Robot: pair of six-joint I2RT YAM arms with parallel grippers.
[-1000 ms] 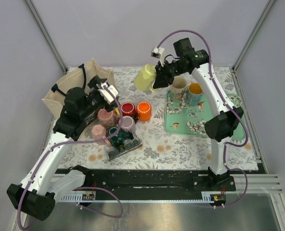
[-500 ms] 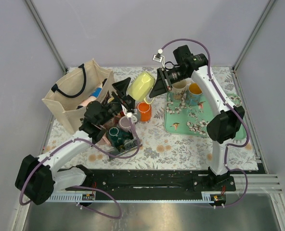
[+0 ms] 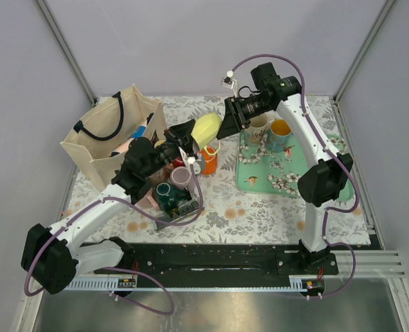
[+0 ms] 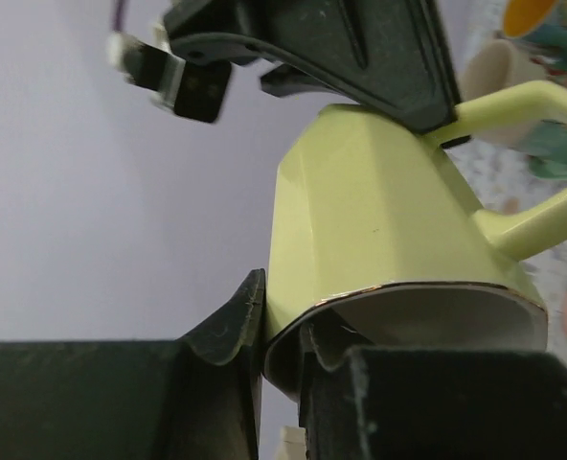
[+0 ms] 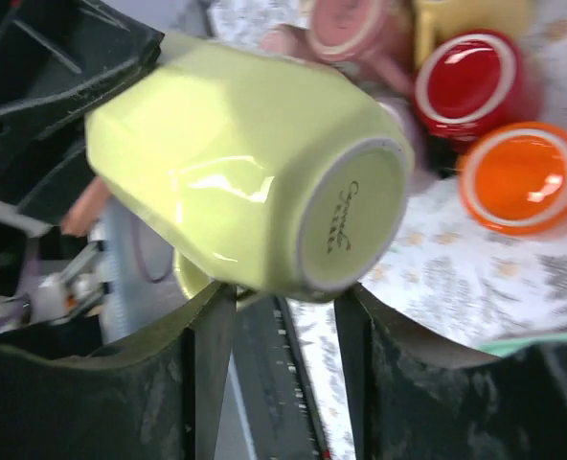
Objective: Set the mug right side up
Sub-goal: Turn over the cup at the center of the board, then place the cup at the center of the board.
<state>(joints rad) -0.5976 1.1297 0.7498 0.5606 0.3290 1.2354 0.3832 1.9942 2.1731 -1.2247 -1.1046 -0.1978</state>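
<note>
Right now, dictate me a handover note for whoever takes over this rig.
Left gripper: shut on the rim of the pale yellow-green ceramic mug, one finger inside.
Right gripper: opening to let go of its base end.
Mug: in the air near the orange cup, tipped roughly sideways, mouth toward the left arm.
Done: lifted, partly turned.
Left: finish turning it mouth up, set it down, release.
</note>
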